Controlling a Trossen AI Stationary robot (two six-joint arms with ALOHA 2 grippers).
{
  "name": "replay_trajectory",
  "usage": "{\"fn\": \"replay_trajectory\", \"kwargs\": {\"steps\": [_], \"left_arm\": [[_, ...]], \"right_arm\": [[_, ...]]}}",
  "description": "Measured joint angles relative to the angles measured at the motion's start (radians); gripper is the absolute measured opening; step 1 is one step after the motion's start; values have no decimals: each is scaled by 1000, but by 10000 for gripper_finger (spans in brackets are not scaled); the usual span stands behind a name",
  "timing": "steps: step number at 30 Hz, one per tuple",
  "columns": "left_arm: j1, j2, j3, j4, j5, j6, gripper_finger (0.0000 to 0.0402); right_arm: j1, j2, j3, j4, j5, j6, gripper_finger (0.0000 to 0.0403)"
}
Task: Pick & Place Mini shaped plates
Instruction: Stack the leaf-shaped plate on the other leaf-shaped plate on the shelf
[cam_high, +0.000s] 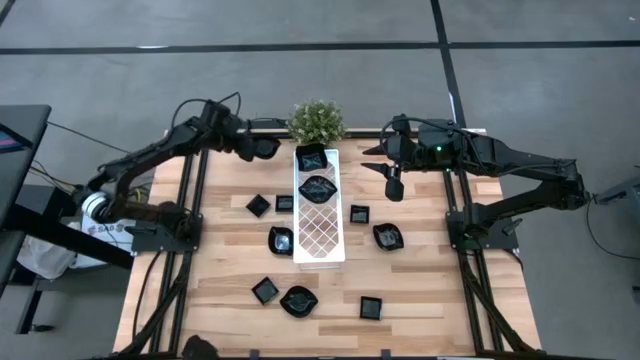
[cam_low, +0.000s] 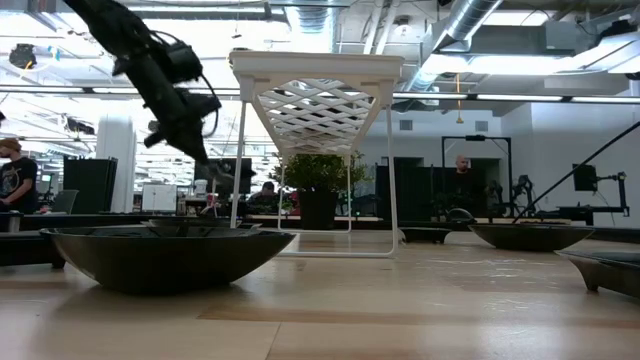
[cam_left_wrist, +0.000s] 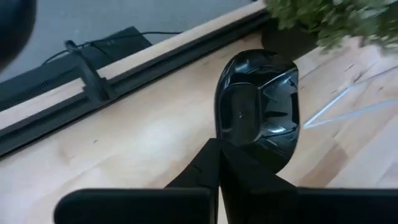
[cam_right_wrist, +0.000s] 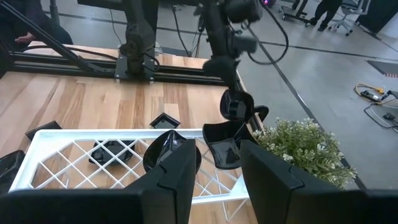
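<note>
glossy black mini shaped plates (cam_high: 298, 301) | scattered flat on table both sides of white tray (cam_high: 322, 240) | two on tray's far end | one held in left gripper (cam_high: 250, 148), far left

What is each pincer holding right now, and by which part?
The left pincer grips a glossy black mini plate by its rim. The right pincer is open, holding nothing.

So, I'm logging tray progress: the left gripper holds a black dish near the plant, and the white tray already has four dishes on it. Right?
Not quite: the high view shows only two dishes on the white tray, a square dish and a leaf-shaped dish. The rest stands: the left gripper holds a black dish near the plant.
</note>
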Motion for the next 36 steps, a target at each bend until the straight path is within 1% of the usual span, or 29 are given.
{"fn": "replay_trajectory", "kwargs": {"steps": [5,9,12,16,22,28,31,34,36], "left_arm": [[-2,-140,0,-22,1,-60,3],[-17,-263,0,-24,32,-125,2],[-61,-337,0,-25,56,-183,2],[-167,-397,0,-26,60,-264,2],[-349,-407,0,-3,53,-358,2],[-454,-404,17,39,21,-410,2],[-499,-386,50,45,18,-421,2],[-547,-351,87,44,18,-430,2],[-590,-322,103,44,19,-428,2]], "right_arm": [[0,0,0,0,0,0,121],[0,0,0,0,1,0,122],[-1,0,0,0,1,1,123],[-3,0,0,0,4,39,123],[-3,0,0,0,4,146,123],[3,0,0,0,7,227,123],[13,3,0,1,41,261,123],[22,15,1,6,100,312,123],[22,28,2,13,117,326,123]]}}
